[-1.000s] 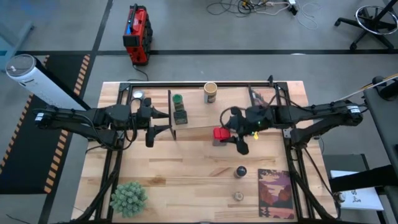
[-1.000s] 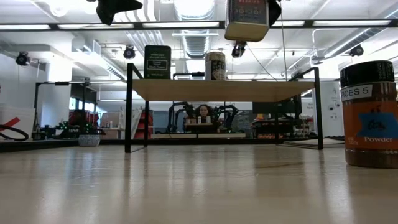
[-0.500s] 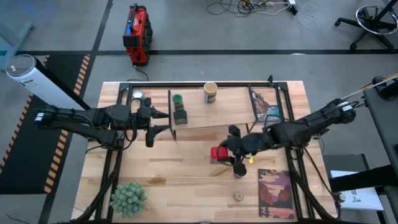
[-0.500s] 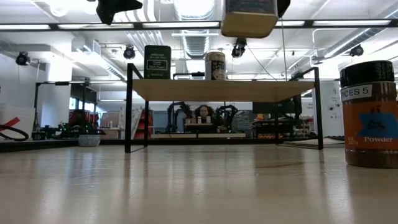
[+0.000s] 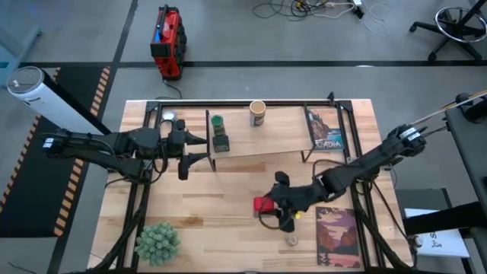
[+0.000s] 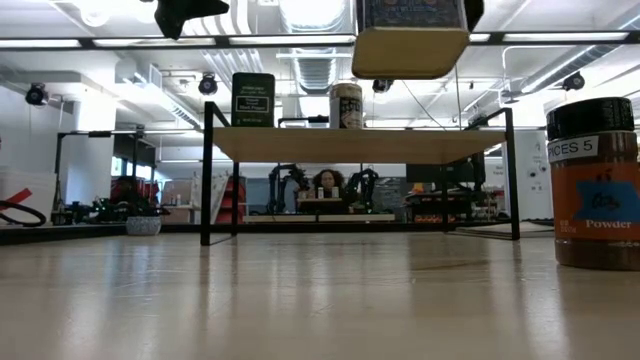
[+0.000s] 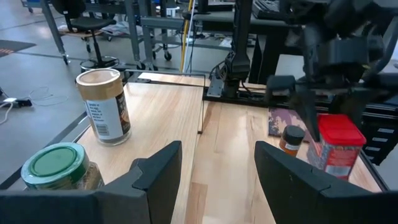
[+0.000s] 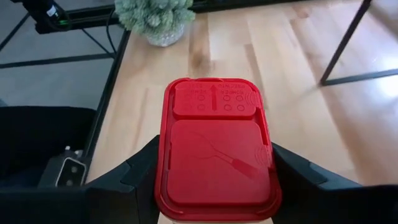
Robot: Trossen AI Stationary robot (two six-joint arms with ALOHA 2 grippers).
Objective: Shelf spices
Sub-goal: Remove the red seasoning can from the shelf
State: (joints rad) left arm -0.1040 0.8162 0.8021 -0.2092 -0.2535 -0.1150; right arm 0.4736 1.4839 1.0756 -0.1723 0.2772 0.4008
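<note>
Three spice containers, a green-lidded jar [image 5: 218,121], dark tin [image 5: 221,141] and tan cylinder [image 5: 257,113], stand on the shelf [image 5: 285,137], while the right gripper [image 5: 275,205] clamps the red tin [image 5: 263,204] at six o'clock of it, two small jars remain, and the left gripper [image 5: 202,148] waits half-open.

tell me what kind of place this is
Probably a robotics lab or workshop: a concrete floor with loose cables, an office chair, and another robot arm rig behind the shelf.
</note>
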